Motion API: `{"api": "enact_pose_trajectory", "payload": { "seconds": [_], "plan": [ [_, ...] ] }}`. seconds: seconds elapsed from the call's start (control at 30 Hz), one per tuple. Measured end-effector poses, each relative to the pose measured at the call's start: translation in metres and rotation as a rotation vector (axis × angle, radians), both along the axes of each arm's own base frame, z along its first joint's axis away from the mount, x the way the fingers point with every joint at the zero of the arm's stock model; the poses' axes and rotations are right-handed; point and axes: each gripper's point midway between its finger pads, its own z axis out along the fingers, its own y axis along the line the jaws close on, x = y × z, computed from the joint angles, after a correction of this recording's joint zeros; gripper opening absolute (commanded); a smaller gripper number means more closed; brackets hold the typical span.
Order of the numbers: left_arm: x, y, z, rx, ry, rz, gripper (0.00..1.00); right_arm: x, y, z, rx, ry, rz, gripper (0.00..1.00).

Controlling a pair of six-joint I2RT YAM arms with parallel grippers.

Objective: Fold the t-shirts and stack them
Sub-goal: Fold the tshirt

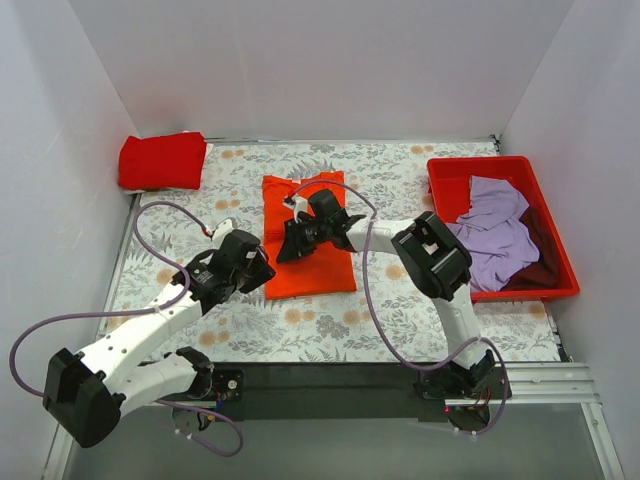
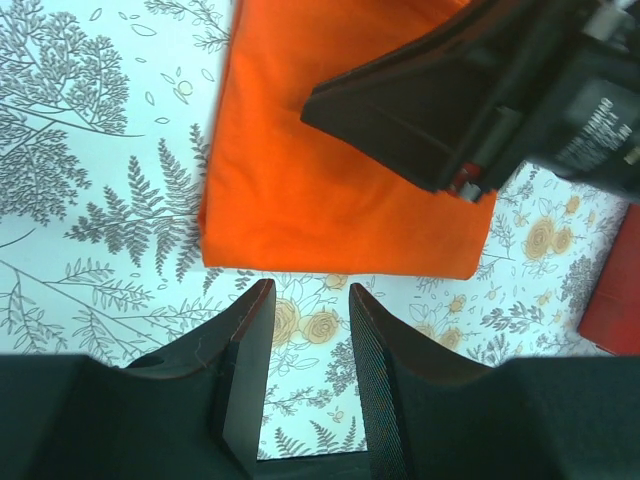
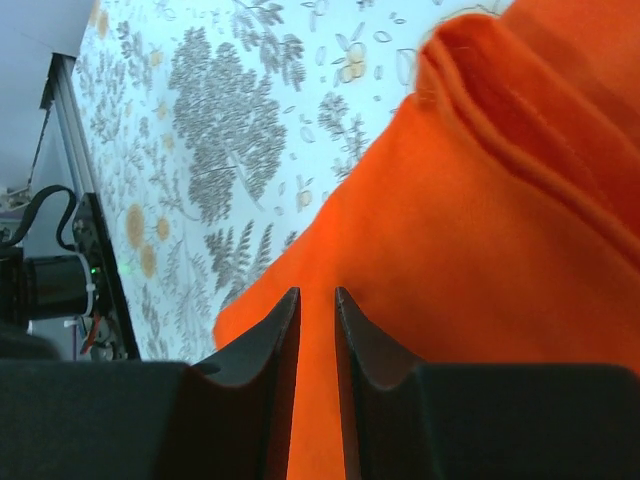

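The left gripper [image 2: 310,288], fingers apart, sat just short of the orange tee [image 2: 300,170]; the right gripper [image 3: 316,292], nearly closed, sat over it, grip unclear.

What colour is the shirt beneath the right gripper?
Bright orange. The t-shirt shows best in the right wrist view.

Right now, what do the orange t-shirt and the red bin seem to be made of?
The orange t-shirt looks like soft, matte cloth, probably a knit: it lies limp and flat, with rounded folds. The red bin looks like rigid, faintly glossy plastic: it has straight walls and a crisp rim.
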Motion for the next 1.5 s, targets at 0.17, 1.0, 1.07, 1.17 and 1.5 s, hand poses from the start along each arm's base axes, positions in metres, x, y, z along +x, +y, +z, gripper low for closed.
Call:
{"api": "enact_pose_trajectory", "payload": {
  "seconds": [0.17,1.0,1.07,1.17,1.5],
  "plan": [
    [-0.005,0.005,-0.001,0.014,0.012,0.008,0.34,0.021,0.010,-0.026,-0.005,0.024,-0.007,0.27],
    [-0.009,-0.011,-0.030,-0.028,0.073,-0.046,0.34,0.106,-0.072,-0.008,0.088,0.072,-0.225,0.28],
    [-0.011,-0.011,-0.033,-0.029,0.081,-0.050,0.33,0.109,-0.077,-0.018,0.086,0.093,-0.229,0.28],
    [-0.015,-0.011,-0.037,-0.029,0.096,-0.057,0.33,0.117,-0.089,-0.025,0.098,0.119,-0.243,0.28],
    [-0.020,-0.011,-0.042,-0.032,0.115,-0.067,0.34,0.141,-0.120,0.005,0.097,0.037,-0.346,0.41]
  ]
}}
